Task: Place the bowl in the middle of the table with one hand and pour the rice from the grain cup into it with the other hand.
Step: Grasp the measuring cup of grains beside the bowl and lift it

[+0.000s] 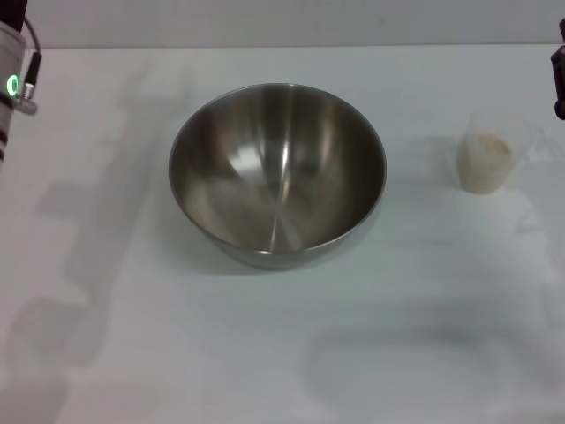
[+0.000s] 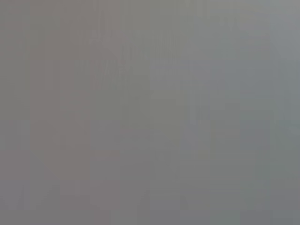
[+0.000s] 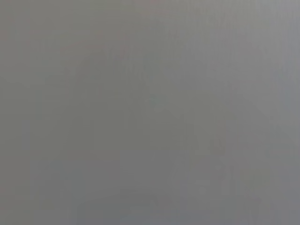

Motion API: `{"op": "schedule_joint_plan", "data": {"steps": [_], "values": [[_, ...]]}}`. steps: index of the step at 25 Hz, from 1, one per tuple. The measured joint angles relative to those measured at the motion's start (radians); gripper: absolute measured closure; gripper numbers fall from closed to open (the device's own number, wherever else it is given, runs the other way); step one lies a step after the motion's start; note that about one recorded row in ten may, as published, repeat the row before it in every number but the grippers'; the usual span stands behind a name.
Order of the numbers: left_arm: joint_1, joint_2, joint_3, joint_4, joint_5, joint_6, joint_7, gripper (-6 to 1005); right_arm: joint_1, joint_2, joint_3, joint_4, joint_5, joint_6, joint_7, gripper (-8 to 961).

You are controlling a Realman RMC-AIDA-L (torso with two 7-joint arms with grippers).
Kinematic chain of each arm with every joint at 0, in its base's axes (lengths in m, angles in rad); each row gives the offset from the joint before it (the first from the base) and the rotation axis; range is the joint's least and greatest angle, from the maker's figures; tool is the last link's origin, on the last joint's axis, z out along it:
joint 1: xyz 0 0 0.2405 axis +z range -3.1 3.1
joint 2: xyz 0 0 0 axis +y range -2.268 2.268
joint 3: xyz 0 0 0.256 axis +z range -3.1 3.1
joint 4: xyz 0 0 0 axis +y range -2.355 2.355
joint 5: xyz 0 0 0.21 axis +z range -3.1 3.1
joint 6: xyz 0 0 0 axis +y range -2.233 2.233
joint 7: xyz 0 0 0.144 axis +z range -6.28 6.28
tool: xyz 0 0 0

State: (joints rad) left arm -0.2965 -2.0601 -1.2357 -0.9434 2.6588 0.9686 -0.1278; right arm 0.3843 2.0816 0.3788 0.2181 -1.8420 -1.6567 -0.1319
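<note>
The large stainless-steel bowl point(image 1: 277, 172) stands upright and empty in the middle of the white table point(image 1: 282, 353). The small clear grain cup point(image 1: 491, 152) stands upright to the right of it, apart from it, with off-white rice point(image 1: 484, 168) inside. Part of my left arm point(image 1: 13, 75) shows at the far left edge, with a green light. A dark bit of my right arm point(image 1: 559, 75) shows at the far right edge, just above the cup. Neither gripper's fingers show. Both wrist views show only plain grey.
The table's far edge point(image 1: 282, 46) runs along the top of the head view, with a pale wall behind. Arm shadows fall on the left and front of the tabletop.
</note>
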Motion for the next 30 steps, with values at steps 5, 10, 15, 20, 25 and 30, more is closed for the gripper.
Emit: {"op": "schedule_joint_plan", "data": {"steps": [5,10,15,20,25,30], "values": [[-0.061,0.023,-0.080,0.155,0.219,0.092,-0.338,408,0.008,0.000,0.000,0.000,0.002,0.004,0.000,500],[-0.109,0.060,-0.101,0.296,0.229,0.002,-0.341,408,0.007,0.000,0.002,0.000,0.009,0.015,0.011,500],[-0.119,0.043,-0.137,0.362,0.230,0.002,-0.274,408,0.006,0.000,0.005,0.004,0.010,0.033,0.012,500],[-0.112,0.017,-0.132,0.386,0.229,-0.004,-0.179,408,-0.006,0.003,0.005,0.012,0.010,0.046,0.012,500],[-0.107,0.001,-0.131,0.399,0.230,-0.022,-0.114,409,-0.031,0.004,0.008,0.042,0.012,0.089,0.012,501],[-0.115,0.004,-0.130,0.387,0.230,-0.091,-0.111,409,-0.063,0.003,0.036,0.093,0.015,0.124,0.012,501]]}}
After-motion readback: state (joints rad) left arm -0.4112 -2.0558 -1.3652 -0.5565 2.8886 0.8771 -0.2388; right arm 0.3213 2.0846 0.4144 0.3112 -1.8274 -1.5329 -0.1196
